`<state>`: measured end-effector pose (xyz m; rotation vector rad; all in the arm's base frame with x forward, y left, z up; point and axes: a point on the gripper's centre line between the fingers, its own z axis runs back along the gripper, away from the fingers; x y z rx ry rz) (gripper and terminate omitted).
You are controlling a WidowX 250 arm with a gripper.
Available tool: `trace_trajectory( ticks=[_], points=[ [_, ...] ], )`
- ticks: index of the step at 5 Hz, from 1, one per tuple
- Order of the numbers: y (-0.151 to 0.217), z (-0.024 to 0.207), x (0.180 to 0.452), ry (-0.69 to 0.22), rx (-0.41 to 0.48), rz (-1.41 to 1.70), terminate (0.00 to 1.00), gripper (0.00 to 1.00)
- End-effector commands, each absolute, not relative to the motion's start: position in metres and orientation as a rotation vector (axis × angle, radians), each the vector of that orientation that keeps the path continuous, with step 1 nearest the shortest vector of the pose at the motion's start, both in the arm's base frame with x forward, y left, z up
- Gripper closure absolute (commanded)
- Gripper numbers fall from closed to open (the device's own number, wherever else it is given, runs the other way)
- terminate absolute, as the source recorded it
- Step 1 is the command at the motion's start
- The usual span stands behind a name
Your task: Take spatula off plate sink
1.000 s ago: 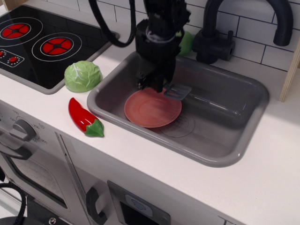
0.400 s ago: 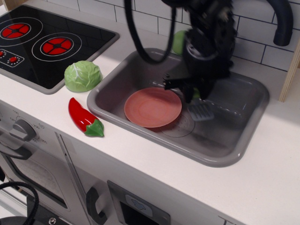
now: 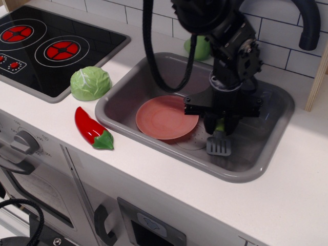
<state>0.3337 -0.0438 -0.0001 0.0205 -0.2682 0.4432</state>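
Observation:
My gripper is shut on the spatula by its lime-green handle, which shows only as a sliver between the fingers. The dark grey slotted blade hangs below, low over the sink floor, right of the plate. I cannot tell whether the blade touches the floor. The terracotta-red plate lies flat and bare in the left half of the grey sink, beside the faint drain ring. The gripper is in the sink's right half, apart from the plate.
A green cabbage and a red chili pepper lie on the white counter left of the sink. A green round thing sits behind the sink. The black faucet stands at the back right. The black stovetop is at the far left.
The gripper carried the spatula from the plate's far right edge rightward and forward across the sink, and lowered it. The plate stayed in place, now bare.

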Motion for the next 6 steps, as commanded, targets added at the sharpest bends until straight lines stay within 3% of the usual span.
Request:
trace_trajectory(
  ticks=[1,3,4,5,6],
  points=[
    [-0.038,0.015,0.327,-0.238,-0.048,0.504,0.0,0.0],
    [-0.039,0.063,0.335,-0.266,-0.162,0.539,0.0,0.0],
    [-0.03,0.086,0.334,-0.284,-0.157,0.547,0.0,0.0],
    [-0.03,0.086,0.334,-0.284,-0.157,0.547,0.0,0.0],
    [-0.03,0.086,0.334,-0.284,-0.157,0.547,1.0,0.0]
  ],
)
